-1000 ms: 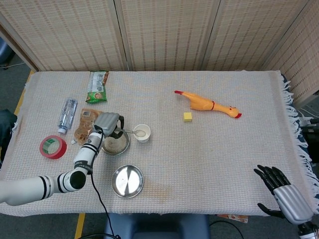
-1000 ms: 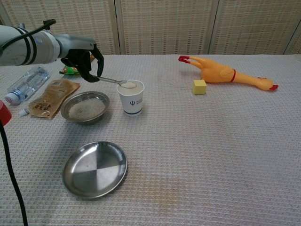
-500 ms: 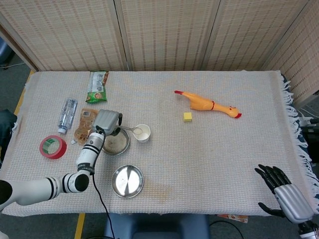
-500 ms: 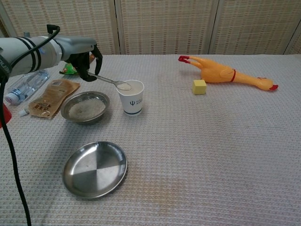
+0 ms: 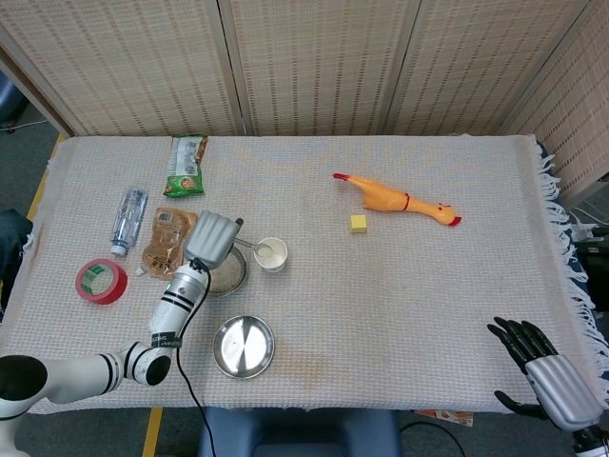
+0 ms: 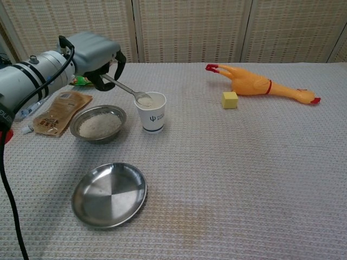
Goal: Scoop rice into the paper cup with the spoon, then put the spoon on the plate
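1. Right hand point(image 5: 542, 367): far to the right of the paper cup, over the tabletop's near right corner; fingers spread, holding nothing.
2. Plate point(image 6: 109, 194): empty steel dish, nearer than the paper cup and to its left, well apart from it. Destination for the spoon; not yet used.
3. Rice bowl point(image 6: 100, 123): steel, holding white rice, just left of the paper cup.
4. Paper cup point(image 6: 152, 111): white, upright, the landmark for this list. Rice shows at its rim.
5. Spoon point(image 6: 128, 90): metal, handle slanting up and left from the cup; its bowl sits at the cup's mouth, carrying rice.
6. Left hand point(image 6: 101, 58): above and left of the paper cup, fingers closed around the spoon handle.
7. Yellow block point(image 6: 230, 99) and rubber chicken point(image 6: 262, 86): right of the paper cup and farther back; not part of the task.
8. Step in hand, by judgement: tipping a spoonful into the cup.
9. Next move, by judgement: roll the spoon to empty it without nudging the light cup, then either return to the bowl or carry the spoon to the plate.
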Action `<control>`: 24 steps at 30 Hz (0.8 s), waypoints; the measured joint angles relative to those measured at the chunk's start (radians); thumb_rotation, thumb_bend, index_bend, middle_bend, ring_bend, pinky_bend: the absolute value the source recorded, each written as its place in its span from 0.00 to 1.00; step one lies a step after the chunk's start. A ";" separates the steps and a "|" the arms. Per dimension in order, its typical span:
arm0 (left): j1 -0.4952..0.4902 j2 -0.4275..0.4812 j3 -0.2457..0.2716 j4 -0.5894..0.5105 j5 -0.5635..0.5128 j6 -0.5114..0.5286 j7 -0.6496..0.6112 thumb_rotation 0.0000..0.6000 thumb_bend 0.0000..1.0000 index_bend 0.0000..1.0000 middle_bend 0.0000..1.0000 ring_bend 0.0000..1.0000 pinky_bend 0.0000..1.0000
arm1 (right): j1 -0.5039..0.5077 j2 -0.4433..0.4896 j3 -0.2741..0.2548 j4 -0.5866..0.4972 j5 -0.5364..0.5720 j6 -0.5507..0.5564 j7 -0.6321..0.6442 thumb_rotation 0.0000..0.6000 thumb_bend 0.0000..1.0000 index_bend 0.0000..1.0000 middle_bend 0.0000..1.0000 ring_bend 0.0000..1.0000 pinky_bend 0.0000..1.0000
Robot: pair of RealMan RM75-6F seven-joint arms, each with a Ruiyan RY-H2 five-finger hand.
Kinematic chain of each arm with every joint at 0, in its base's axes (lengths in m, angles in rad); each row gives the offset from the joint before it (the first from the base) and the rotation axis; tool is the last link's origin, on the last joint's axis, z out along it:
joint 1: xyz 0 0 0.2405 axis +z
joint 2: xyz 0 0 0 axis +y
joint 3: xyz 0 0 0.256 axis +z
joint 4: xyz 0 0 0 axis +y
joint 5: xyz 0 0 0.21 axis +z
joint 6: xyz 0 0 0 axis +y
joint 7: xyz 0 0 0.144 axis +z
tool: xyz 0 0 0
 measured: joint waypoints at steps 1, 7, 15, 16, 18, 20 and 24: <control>0.007 -0.011 0.005 0.018 0.026 0.010 0.003 1.00 0.68 0.90 1.00 1.00 1.00 | 0.001 0.001 -0.001 -0.001 -0.001 -0.002 0.001 1.00 0.12 0.00 0.00 0.00 0.00; 0.033 -0.063 0.023 0.120 0.131 0.047 0.021 1.00 0.68 0.90 1.00 1.00 1.00 | 0.000 0.004 -0.003 -0.005 -0.002 -0.002 -0.001 1.00 0.12 0.00 0.00 0.00 0.00; 0.065 -0.121 0.024 0.242 0.248 0.093 0.014 1.00 0.67 0.90 1.00 1.00 1.00 | 0.002 0.008 -0.005 -0.007 0.001 -0.011 0.002 1.00 0.12 0.00 0.00 0.00 0.00; 0.069 -0.128 0.023 0.255 0.263 0.098 0.010 1.00 0.67 0.90 1.00 1.00 1.00 | 0.002 0.008 -0.004 -0.007 0.001 -0.009 0.001 1.00 0.12 0.00 0.00 0.00 0.00; 0.076 -0.135 0.022 0.269 0.284 0.103 0.000 1.00 0.67 0.90 1.00 1.00 1.00 | 0.000 0.007 -0.002 -0.006 0.002 -0.003 0.000 1.00 0.12 0.00 0.00 0.00 0.00; 0.082 -0.141 0.022 0.282 0.309 0.113 -0.005 1.00 0.67 0.90 1.00 1.00 1.00 | -0.003 0.007 -0.001 -0.006 0.003 0.003 -0.001 1.00 0.12 0.00 0.00 0.00 0.00; 0.092 -0.159 0.030 0.332 0.375 0.148 -0.013 1.00 0.67 0.90 1.00 1.00 1.00 | -0.007 0.007 0.002 -0.006 0.006 0.008 -0.006 1.00 0.12 0.00 0.00 0.00 0.00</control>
